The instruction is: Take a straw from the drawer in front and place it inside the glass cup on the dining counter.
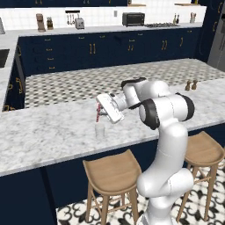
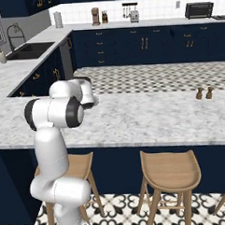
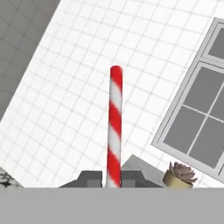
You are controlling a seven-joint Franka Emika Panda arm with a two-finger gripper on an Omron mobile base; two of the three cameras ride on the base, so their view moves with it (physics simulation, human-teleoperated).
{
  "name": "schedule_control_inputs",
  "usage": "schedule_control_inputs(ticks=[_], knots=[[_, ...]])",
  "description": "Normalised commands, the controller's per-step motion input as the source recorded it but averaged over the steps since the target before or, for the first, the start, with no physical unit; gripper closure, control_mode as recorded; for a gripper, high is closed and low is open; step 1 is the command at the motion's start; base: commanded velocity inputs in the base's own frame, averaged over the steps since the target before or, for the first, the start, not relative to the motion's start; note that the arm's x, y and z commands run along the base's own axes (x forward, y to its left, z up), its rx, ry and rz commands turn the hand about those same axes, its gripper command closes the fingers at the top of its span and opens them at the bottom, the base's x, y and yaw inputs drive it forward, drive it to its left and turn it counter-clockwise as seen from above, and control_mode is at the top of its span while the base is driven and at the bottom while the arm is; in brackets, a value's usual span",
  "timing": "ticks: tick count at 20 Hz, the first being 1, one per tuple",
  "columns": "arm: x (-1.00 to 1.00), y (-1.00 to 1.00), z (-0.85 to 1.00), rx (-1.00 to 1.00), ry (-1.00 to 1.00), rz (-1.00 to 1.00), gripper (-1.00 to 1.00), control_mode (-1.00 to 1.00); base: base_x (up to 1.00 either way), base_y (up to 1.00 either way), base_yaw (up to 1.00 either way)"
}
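My gripper (image 1: 100, 114) is shut on the red-and-white striped straw (image 1: 98, 111), holding it over the marble dining counter (image 1: 48, 134). The clear glass cup (image 1: 100, 130) stands on that counter directly under the straw's lower end; whether they touch I cannot tell. In the hand view the straw (image 3: 114, 127) runs straight up from between the two dark fingertips (image 3: 89, 179) of the gripper (image 3: 112, 180). In the right base view my own arm (image 2: 63, 110) covers the hand above the counter (image 2: 147, 117). The drawer is out of view.
Two wooden stools (image 1: 112, 173) (image 1: 203, 148) stand below the counter's near edge. A pair of small shakers (image 1: 190, 85) (image 2: 204, 92) sits at the counter's far right. A sink (image 2: 29, 49) lies on the left worktop, and a potted succulent (image 3: 179, 175) shows under a window.
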Motion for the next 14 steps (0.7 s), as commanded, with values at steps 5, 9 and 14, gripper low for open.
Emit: schedule_control_inputs(ticks=[5,9,14], knots=[[-0.08,-0.1,0.0,0.06,0.16,-0.03,1.0,-1.0,0.0,0.0,0.0],[-0.04,-0.18,0.07,0.02,0.24,-0.1,1.0,-1.0,0.0,0.0,0.0],[0.0,-0.04,0.07,0.0,0.13,-0.07,1.0,-1.0,0.0,0.0,0.0]])
